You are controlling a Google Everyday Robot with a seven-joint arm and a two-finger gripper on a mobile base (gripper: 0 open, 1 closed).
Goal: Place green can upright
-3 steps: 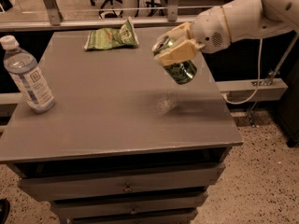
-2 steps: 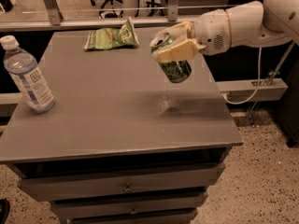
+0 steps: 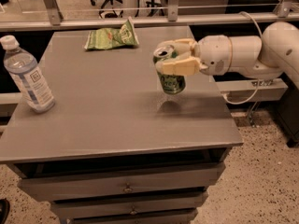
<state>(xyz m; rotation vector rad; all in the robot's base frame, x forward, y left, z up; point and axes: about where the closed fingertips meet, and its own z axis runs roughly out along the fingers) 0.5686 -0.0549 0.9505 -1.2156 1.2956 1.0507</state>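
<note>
The green can [image 3: 173, 82] is a small shiny green drink can with a silver top and pull-tab. It hangs nearly upright, top up, a little above the right half of the grey table [image 3: 107, 120]. My gripper [image 3: 172, 62] reaches in from the right on a white arm and is shut on the can's upper part, its cream fingers [image 3: 180, 67] wrapping the can near the rim. The can's shadow lies on the table just below it.
A clear plastic water bottle [image 3: 27, 76] with a white cap stands at the table's left edge. A flat crinkled green chip bag [image 3: 112, 36] lies at the back of the table. Drawers run under the tabletop. A railing stands behind.
My gripper has moved down with the can, and the can has turned from tilted to nearly upright.
</note>
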